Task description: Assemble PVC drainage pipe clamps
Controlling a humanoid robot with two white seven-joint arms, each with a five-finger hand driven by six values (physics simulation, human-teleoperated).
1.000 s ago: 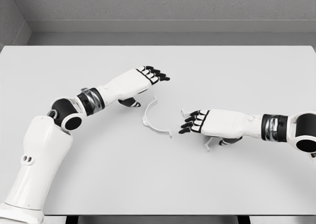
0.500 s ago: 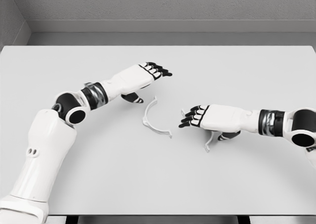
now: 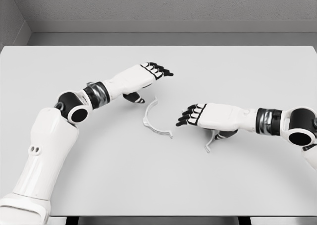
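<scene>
Now right hand [image 3: 198, 116] farther left, higher.

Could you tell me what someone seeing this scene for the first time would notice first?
Two white arms reach in over a pale table, the left hand and right hand both open and holding nothing. Between them lies a curved white clamp half; a second clamp piece shows partly under the right hand.

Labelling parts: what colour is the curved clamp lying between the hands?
White, nearly matching the table; the clamp shows in the head view.
</scene>
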